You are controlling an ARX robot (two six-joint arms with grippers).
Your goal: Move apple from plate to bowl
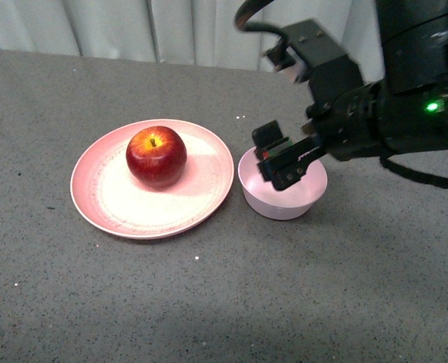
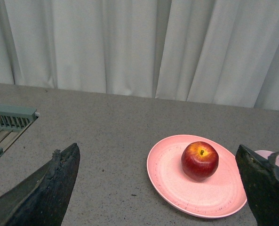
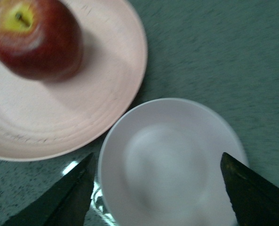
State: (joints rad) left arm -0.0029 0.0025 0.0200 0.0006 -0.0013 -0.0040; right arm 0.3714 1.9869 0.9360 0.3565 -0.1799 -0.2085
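Apple [image 1: 156, 156] sits stem-up on the far part of the wide pink plate [image 1: 118, 206], on the grey worktop [image 1: 208, 302]. The small bowl [image 1: 281, 206] stands just beside the plate, on its right. The right claw [image 1: 278, 157] hangs over the bowl, released, its fingers [image 3: 59, 200] spread wide and gripping nothing. The left claw [image 2: 156, 147], seen from its own wrist, is likewise spread wide and empty.

A grey, finely speckled table [image 1: 208, 302] fills most of the front view and darkens toward the lower edge. Pale white pleated curtains [image 1: 133, 26] hang along the top of the frame behind it. A grey-green slatted grille [image 2: 10, 117] shows at the left edge of the left wrist view.
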